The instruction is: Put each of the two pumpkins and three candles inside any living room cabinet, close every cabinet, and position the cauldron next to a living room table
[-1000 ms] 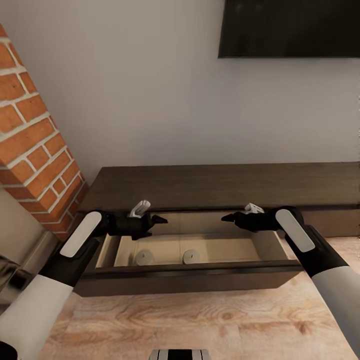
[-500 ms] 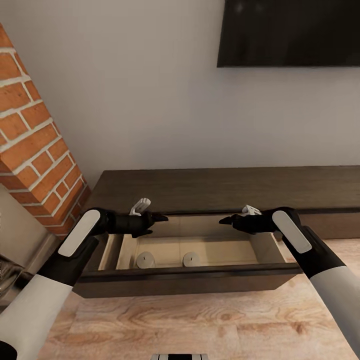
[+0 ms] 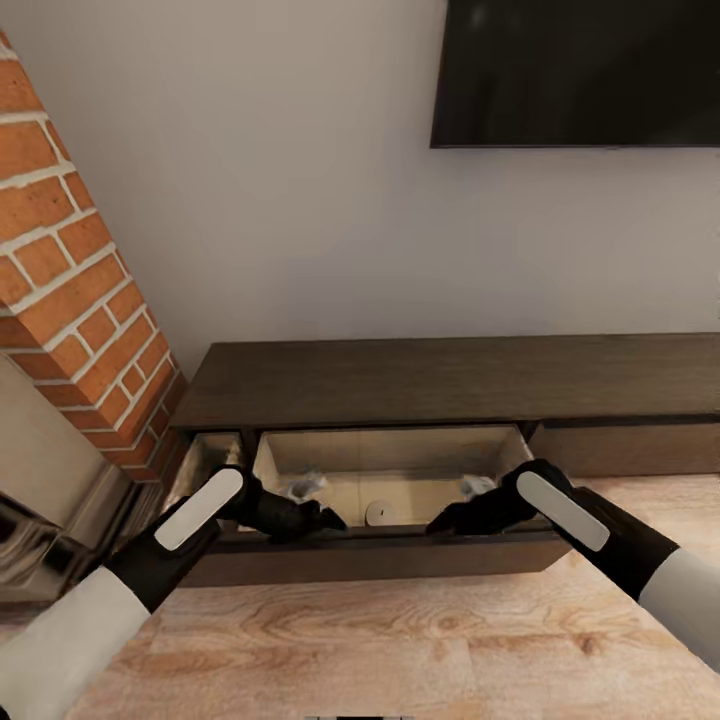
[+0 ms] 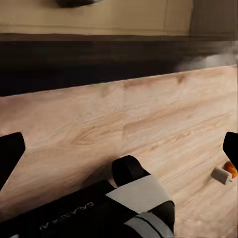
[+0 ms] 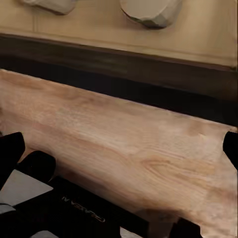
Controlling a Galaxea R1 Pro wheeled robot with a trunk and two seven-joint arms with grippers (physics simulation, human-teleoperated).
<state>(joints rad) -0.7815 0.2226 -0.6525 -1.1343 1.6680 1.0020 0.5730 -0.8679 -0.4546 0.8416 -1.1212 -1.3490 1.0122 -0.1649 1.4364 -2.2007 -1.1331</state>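
Candle (image 3: 379, 513) half-hidden behind open cabinet (image 3: 400, 380) drawer front; both grippers spread, empty.

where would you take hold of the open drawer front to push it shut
Press or pinch the top edge of the drawer front, coming from the floor side and above. The panel is flat and handleless, so that long upper edge is the only grippable feature. The left gripper and right gripper sit just above it, jaws apart; a candle lies inside.
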